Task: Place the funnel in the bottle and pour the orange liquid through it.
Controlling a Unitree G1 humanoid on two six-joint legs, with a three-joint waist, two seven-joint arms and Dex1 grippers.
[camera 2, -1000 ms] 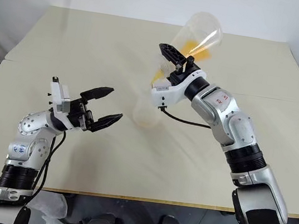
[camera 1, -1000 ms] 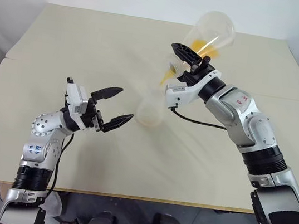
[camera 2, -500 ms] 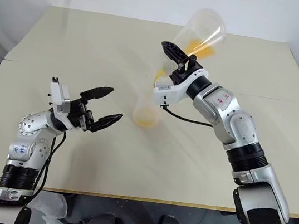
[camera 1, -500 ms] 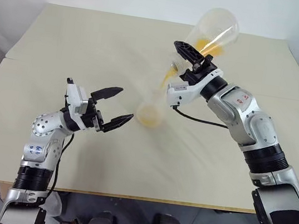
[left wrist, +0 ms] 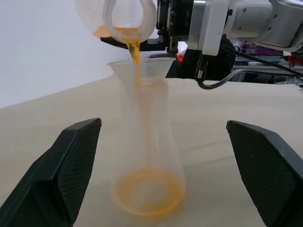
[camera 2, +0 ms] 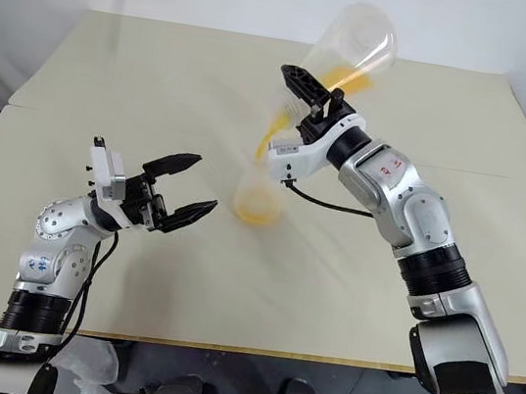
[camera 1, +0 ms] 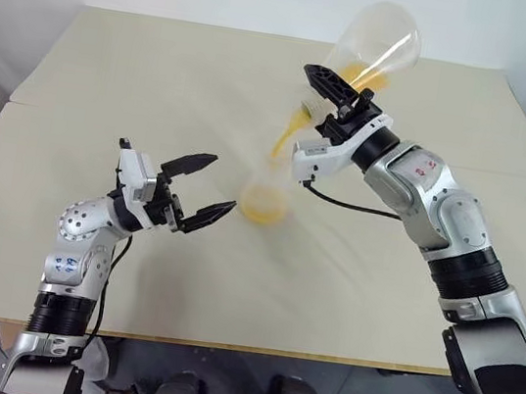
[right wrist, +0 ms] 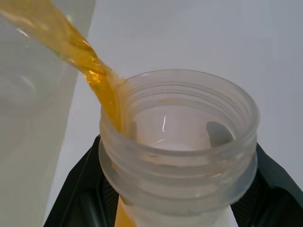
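Orange liquid (left wrist: 134, 49) streams into funnel (left wrist: 141, 68) on bottle (left wrist: 147, 156) | right gripper (camera 1: 330, 96) clamps tilted flask (camera 1: 374, 50): keep stream centred over funnel | left gripper (camera 1: 200, 189) agape, empty, beside bottle

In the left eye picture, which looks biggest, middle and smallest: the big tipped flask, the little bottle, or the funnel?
1. The big tipped flask, biggest.
2. The little bottle.
3. The funnel, too faint in that view to rank surely; it looks smallest.

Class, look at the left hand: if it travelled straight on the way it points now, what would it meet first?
Most likely the bottle with the funnel in its neck: it stands directly ahead between the open left hand's fingers, though the depth is uncertain.
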